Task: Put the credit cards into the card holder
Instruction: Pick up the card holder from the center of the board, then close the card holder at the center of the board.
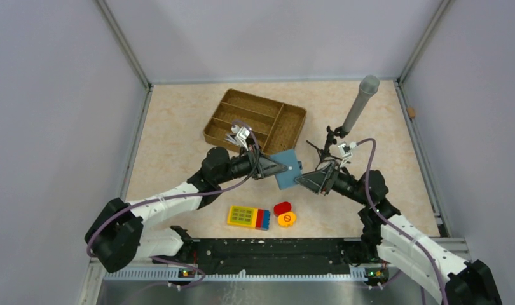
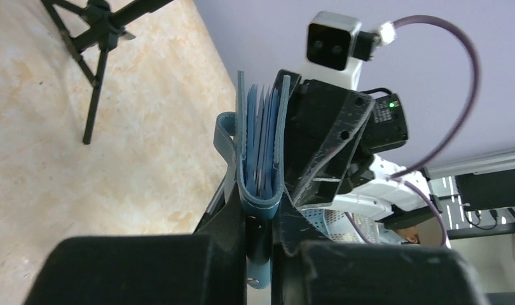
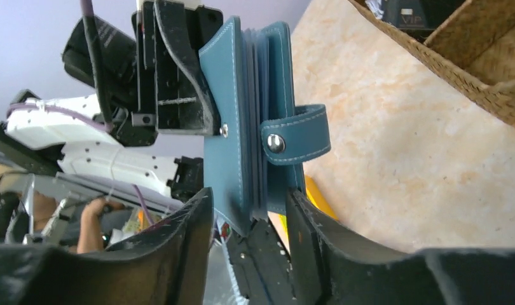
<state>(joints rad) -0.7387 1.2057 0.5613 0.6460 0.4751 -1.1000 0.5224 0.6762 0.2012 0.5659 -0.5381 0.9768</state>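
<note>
The card holder (image 1: 288, 171) is folded, its snap tab (image 3: 297, 135) unfastened. It hangs between the two tools with a broad face upward, spanning from one set of fingertips to the other. The left gripper (image 2: 258, 219) is clamped on one edge, while the right gripper (image 3: 248, 206) straddles the opposite edge with its jaws slightly parted. Both arms stretch forward and inward, their tips facing each other.

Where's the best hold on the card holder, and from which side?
Take the card holder at its folded spine edge, squeezing across both covers, coming from the left arm's side, as the left pincer does. It hangs with a broad face upward, thin and flat, so the covers give parallel faces; that leaves the open pocket edge and the unsnapped tab free.
</note>
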